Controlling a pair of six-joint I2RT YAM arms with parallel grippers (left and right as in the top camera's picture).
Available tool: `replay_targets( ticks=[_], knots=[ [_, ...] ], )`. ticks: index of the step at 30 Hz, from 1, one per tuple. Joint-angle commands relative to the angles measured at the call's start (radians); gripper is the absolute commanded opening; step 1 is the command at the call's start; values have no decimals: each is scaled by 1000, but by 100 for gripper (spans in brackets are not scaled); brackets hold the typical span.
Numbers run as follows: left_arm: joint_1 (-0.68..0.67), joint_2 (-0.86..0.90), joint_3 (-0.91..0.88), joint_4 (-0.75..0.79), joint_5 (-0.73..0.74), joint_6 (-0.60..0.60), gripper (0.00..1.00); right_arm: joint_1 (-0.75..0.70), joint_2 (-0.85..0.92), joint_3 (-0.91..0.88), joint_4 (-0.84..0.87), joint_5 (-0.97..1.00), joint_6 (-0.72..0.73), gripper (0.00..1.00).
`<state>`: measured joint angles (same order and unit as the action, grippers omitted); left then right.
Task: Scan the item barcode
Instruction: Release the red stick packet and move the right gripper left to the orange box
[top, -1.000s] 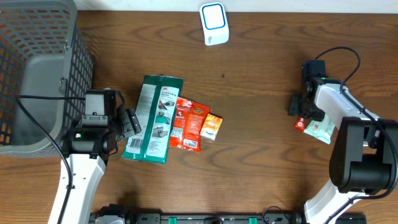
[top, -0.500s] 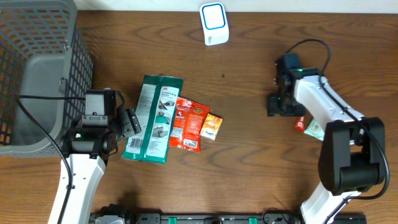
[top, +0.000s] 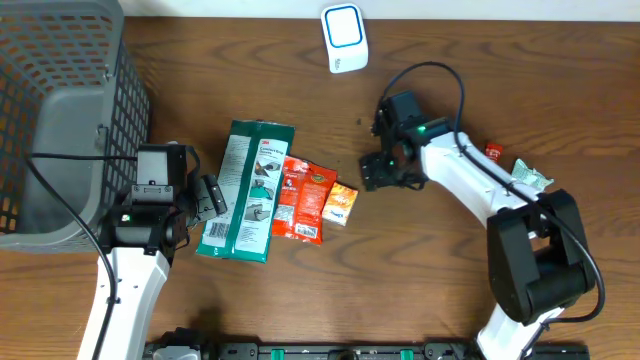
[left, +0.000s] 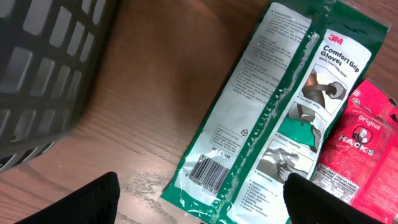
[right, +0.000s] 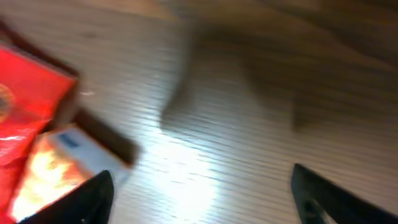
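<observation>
Showing brown woodgrain, the table (top: 420, 290) carries a white scanner (top: 344, 38) and grey basket (top: 70, 30).

On the bench (top: 430, 280): one grey basket (top: 60, 60), upper left; one white scanner (top: 345, 38), top centre; one green glove packet (top: 247, 190); seemingly two overlapping red sachets (top: 288, 195); one small orange packet (top: 341, 204); at right, one tiny red item (top: 494, 151) and one green-white packet (top: 533, 176).

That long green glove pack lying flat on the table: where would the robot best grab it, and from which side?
Probably its long edge facing the basket, midway along. The glove pack lies flat, so only an edge can be pinched. That edge borders bare table, while the opposite one meets the red packet. The open left tool sits right beside it. A mid-edge grip leaves the barcode uncovered.
</observation>
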<state>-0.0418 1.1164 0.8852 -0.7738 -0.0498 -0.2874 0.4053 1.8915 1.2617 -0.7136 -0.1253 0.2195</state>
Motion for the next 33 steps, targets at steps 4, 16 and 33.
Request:
replay_targets(
  ticks=[4,16,33],
  knots=[
    [3,0,14,1,5,-2,85,36,-8,15,58,-45,82,99],
    [3,0,14,1,5,-2,85,48,-8,14,59,-91,106,43],
    [3,0,14,1,6,-2,85,76,-8,14,61,-90,106,53]
  ],
)
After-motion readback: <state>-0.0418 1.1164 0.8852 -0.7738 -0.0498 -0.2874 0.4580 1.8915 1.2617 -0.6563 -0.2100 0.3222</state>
